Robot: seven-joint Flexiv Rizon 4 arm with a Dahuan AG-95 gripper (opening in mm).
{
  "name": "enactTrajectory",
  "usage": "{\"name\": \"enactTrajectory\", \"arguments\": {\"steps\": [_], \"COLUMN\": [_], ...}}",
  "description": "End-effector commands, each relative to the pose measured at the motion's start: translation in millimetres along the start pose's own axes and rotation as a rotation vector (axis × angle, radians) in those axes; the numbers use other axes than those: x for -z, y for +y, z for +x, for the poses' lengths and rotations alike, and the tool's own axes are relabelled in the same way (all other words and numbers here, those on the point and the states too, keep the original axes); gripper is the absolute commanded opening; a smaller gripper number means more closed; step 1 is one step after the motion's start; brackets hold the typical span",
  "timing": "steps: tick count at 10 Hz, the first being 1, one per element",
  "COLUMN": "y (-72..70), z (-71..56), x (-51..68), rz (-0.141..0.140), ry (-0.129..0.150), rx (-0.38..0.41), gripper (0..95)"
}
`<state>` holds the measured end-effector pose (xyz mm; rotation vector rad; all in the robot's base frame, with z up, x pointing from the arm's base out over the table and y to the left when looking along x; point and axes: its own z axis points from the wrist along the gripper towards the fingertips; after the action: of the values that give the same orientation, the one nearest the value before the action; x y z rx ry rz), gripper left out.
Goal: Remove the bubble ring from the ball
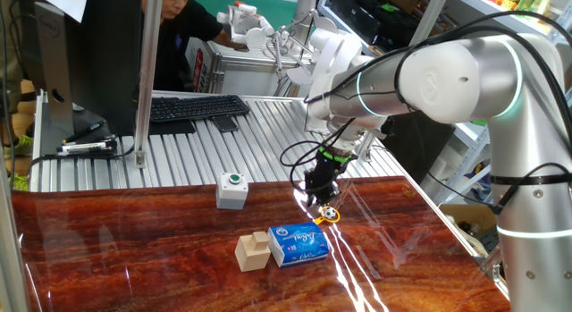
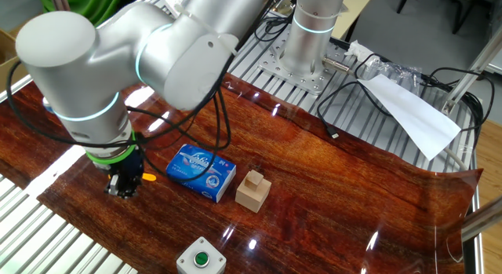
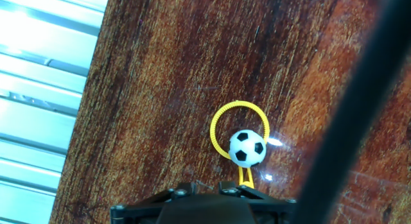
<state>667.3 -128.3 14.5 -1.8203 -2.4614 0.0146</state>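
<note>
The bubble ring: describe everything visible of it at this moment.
The bubble ring is a thin yellow-orange loop, plastic by its look, with a fine ribbed edge and a short two-strand stem running toward the gripper. In the hand view it seems to lie flat on the wooden table, with the ball over its lower right rim, near the stem. Whether the fingers grip the stem cannot be told. In one fixed view it shows only as an orange bit under the gripper.
</note>
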Motion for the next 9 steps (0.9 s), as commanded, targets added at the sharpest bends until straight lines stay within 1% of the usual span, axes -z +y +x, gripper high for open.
{"name": "enactTrajectory", "arguments": {"steps": [1, 6, 9], "y": [-1.4, -8.8, -16.3], "z": [1.1, 0.3, 4.6], "x": [1.3, 12.5, 11.1], "rz": [-0.002, -0.001, 0.001], "ry": [-0.002, 0.001, -0.005], "rx": [-0.002, 0.031, 0.041], "gripper": [19.0, 19.0, 19.0]}}
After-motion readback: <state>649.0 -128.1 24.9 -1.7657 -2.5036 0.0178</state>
